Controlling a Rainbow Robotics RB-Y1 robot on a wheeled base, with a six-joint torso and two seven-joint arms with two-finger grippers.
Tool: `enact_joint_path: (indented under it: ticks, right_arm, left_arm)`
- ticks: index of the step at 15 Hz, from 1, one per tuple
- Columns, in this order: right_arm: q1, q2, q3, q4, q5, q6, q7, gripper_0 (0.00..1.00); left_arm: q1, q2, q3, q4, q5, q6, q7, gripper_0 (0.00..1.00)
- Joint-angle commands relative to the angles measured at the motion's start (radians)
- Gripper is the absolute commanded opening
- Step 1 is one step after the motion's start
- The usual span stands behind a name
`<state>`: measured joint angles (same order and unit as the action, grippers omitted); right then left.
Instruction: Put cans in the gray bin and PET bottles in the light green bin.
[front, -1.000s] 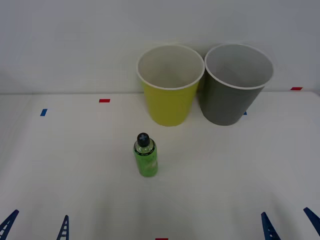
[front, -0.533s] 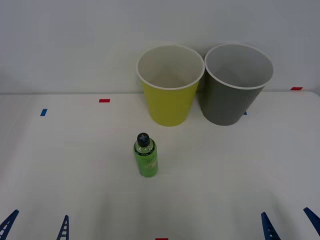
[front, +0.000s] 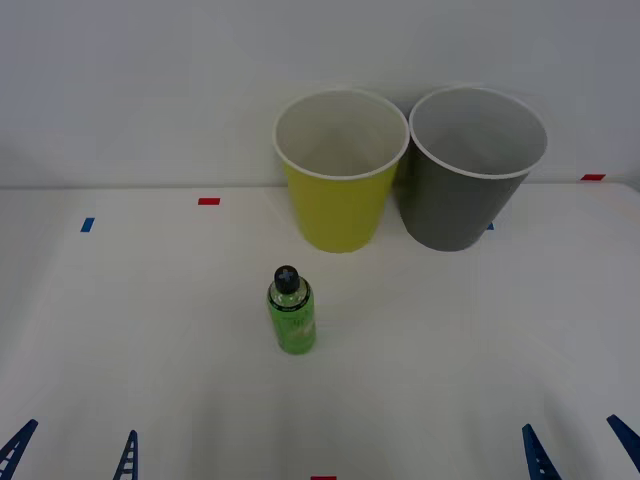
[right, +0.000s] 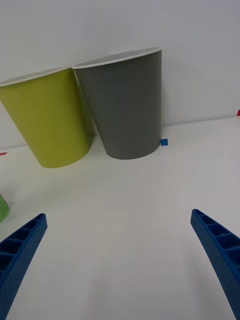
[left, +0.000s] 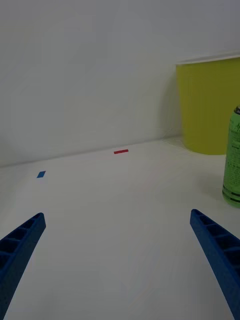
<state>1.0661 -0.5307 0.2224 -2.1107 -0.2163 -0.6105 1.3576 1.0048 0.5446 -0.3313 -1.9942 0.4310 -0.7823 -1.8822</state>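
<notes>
A small green PET bottle (front: 291, 313) with a black cap stands upright in the middle of the white table, in front of the bins. The light green bin (front: 340, 205) and the gray bin (front: 466, 200) stand side by side against the back wall, touching, the gray one on the right. Both look empty as far as their insides show. My left gripper (front: 75, 452) rests open at the near left edge, my right gripper (front: 578, 448) open at the near right edge. The left wrist view catches the bottle (left: 231, 159) beside the light green bin (left: 210, 110). No cans are in view.
Small red (front: 208, 201) and blue (front: 87, 225) tape marks dot the table near the back. A plain pale wall rises right behind the bins. Open table surface lies all around the bottle.
</notes>
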Motion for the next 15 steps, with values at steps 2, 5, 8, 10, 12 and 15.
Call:
enact_joint_path:
  ticks: [2, 5, 8, 10, 12, 15]
  right_arm:
    - [0.000, 0.000, 0.000, 0.000, 0.000, 0.000, 0.000, 1.00]
    - [0.000, 0.000, 0.000, 0.000, 0.000, 0.000, 0.000, 1.00]
    - [0.000, 0.000, 0.000, 0.000, 0.000, 0.000, 0.000, 1.00]
    - [0.000, 0.000, 0.000, 0.000, 0.000, 0.000, 0.000, 1.00]
    - [0.000, 0.000, 0.000, 0.000, 0.000, 0.000, 0.000, 1.00]
    - [0.000, 0.000, 0.000, 0.000, 0.000, 0.000, 0.000, 1.00]
  left_arm:
    - [0.000, 0.000, 0.000, 0.000, 0.000, 0.000, 0.000, 1.00]
    - [0.000, 0.000, 0.000, 0.000, 0.000, 0.000, 0.000, 1.00]
    - [0.000, 0.000, 0.000, 0.000, 0.000, 0.000, 0.000, 1.00]
    - [0.000, 0.000, 0.000, 0.000, 0.000, 0.000, 0.000, 1.00]
    - [0.000, 0.000, 0.000, 0.000, 0.000, 0.000, 0.000, 1.00]
    - [-0.018, 0.032, -0.017, 0.035, -0.018, 0.015, 0.008, 1.00]
